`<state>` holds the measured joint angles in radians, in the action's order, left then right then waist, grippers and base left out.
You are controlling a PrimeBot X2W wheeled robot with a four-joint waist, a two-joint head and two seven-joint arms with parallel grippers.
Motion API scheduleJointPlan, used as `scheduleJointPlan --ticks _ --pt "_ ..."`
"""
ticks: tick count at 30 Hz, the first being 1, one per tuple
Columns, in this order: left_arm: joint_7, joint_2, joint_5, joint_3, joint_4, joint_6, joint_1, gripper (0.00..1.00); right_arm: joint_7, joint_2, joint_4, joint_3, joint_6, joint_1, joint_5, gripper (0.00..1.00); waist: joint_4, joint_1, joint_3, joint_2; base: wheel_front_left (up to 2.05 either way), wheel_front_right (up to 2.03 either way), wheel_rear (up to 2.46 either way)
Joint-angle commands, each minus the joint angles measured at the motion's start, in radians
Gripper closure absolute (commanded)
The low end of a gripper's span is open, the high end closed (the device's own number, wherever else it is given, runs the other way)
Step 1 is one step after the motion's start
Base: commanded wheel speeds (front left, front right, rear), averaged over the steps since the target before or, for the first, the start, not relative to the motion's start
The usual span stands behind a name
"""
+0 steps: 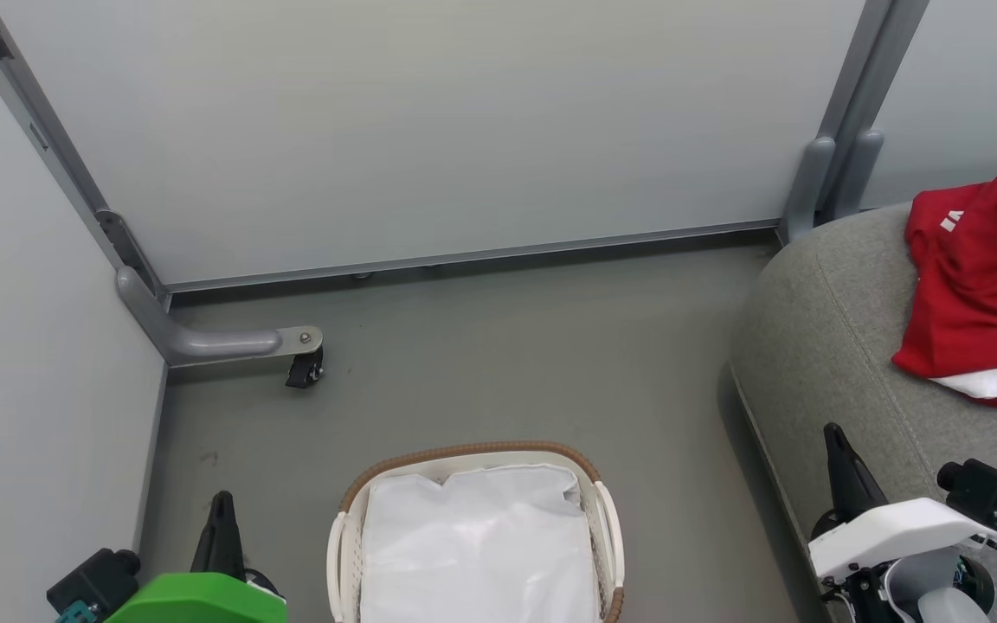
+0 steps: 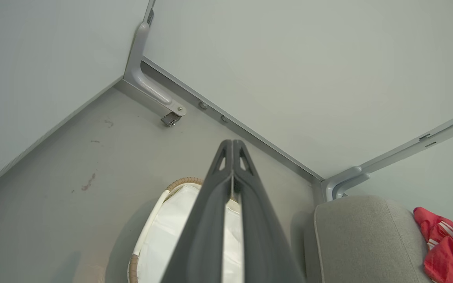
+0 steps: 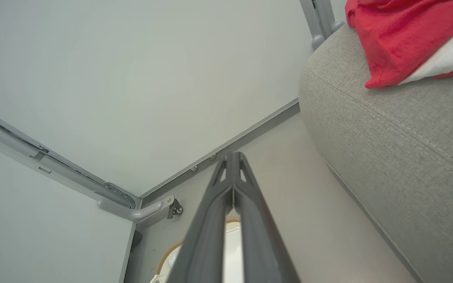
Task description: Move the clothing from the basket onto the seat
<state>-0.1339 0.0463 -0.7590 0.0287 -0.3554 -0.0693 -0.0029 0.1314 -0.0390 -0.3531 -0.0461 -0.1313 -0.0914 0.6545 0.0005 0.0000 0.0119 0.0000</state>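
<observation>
I see crumpled red, white-trimmed clothing point(image 1: 983, 285) on the seat point(image 1: 819, 346); left end effector point(image 1: 223, 504) and right end effector point(image 1: 833, 435) pinched together.

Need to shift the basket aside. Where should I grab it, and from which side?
Probably the left side handle of the basket: it stands out from the wall, nearest the left gripper. Come down from above, opening the jaws first; they are shut.

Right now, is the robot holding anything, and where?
Nothing is held. The left gripper and right gripper are shut, empty; the bright red clothing lies on the grey fabric seat.
</observation>
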Motion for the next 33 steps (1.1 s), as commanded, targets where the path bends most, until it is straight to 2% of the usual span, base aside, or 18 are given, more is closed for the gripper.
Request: scheduleJointPlan --ticks 1,33 --pt "0.008 0.003 -0.037 -0.011 0.020 -0.007 -0.034 1.00 -0.008 -0.007 0.021 -0.005 0.000 -0.016 0.039 1.00 0.000 0.0000 0.000 0.0000 0.00 0.00 0.00" --pt "0.113 0.004 -0.391 -0.069 0.061 -0.031 -0.070 1.00 -0.112 -0.010 0.061 -0.033 0.000 -0.020 0.437 1.00 0.000 0.0000 -0.005 0.0000 0.00 0.00 0.00"
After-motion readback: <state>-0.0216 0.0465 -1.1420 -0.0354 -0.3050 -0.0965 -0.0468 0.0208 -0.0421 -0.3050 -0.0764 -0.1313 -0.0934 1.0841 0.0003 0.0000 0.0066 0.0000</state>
